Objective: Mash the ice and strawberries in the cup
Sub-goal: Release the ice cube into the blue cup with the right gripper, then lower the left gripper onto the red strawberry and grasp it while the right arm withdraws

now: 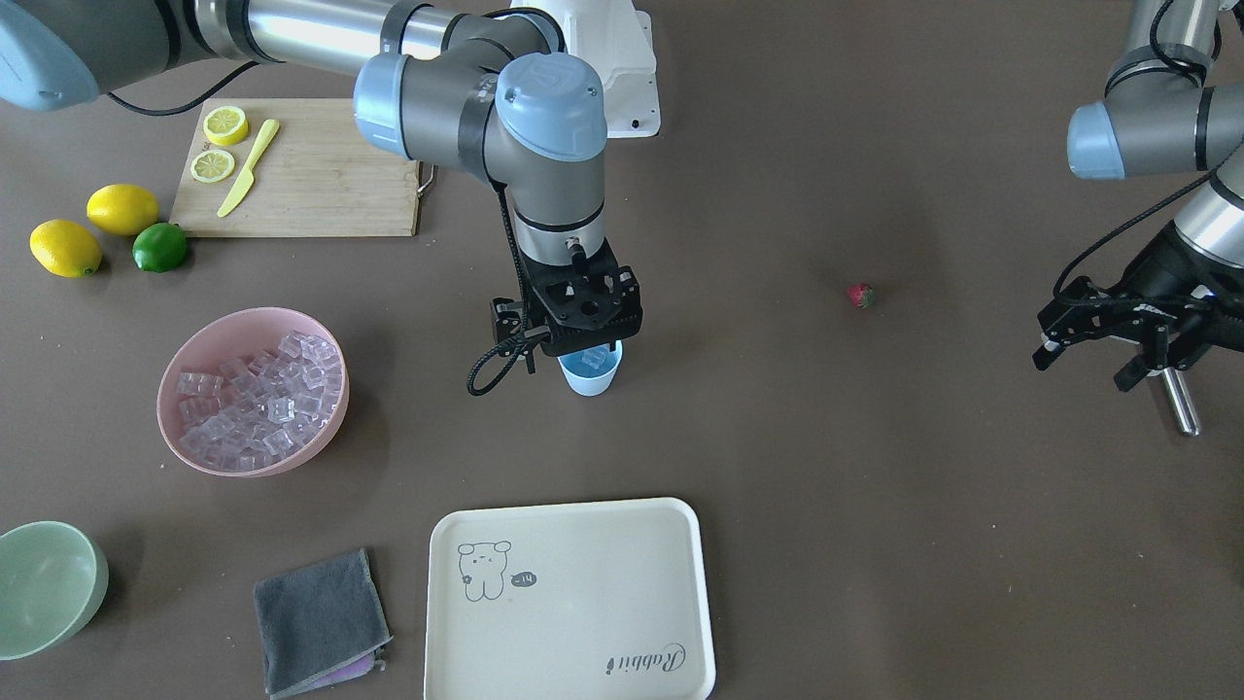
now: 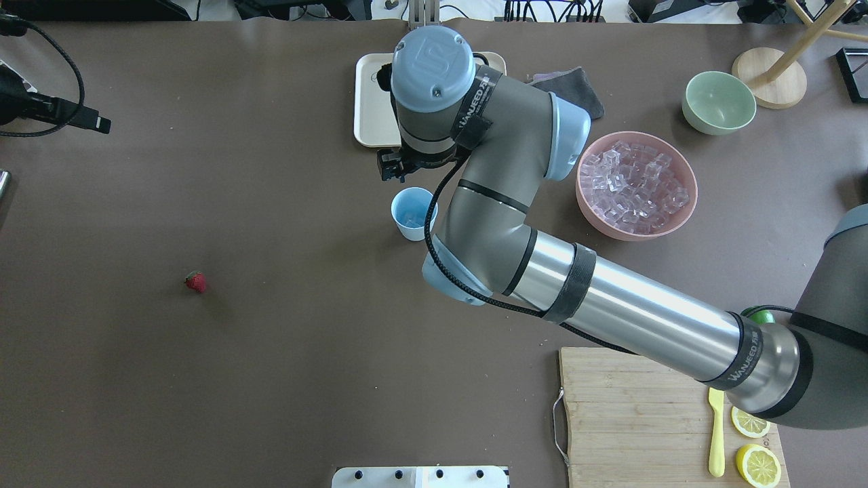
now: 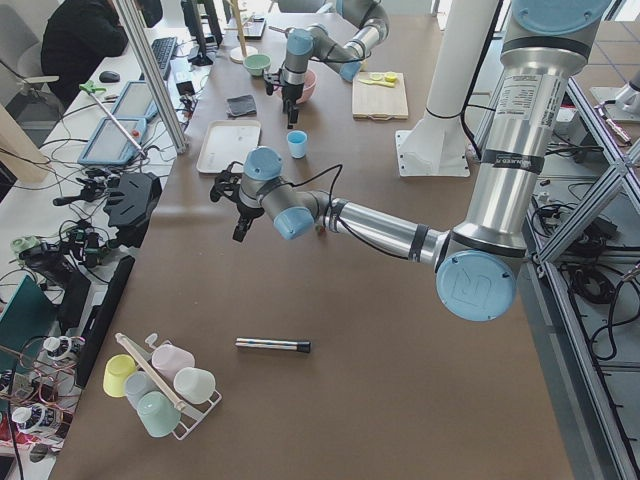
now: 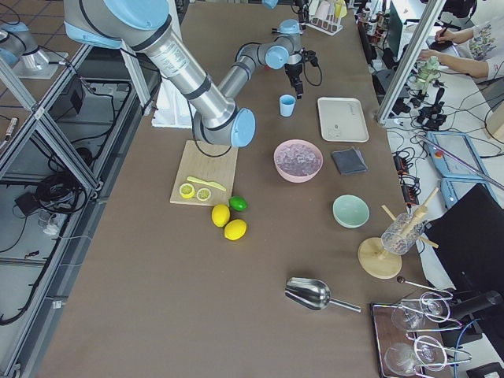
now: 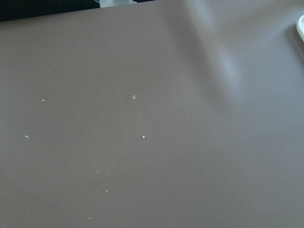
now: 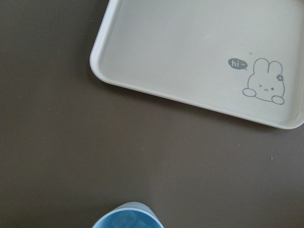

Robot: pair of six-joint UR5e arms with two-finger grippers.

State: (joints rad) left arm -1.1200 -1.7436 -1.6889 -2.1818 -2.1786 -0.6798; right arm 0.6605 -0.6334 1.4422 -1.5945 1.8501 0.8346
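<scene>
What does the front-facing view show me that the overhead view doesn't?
Only front-facing: two whole lemons beside the lime, and the whole tray, which the right arm mostly hides overhead. Only overhead: the round wooden stand base near the green bowl, and the cup's mouth uncovered. Both: the cup by the right end effector, the strawberry alone on the table, the pink bowl of ice, and the cutting board.
</scene>
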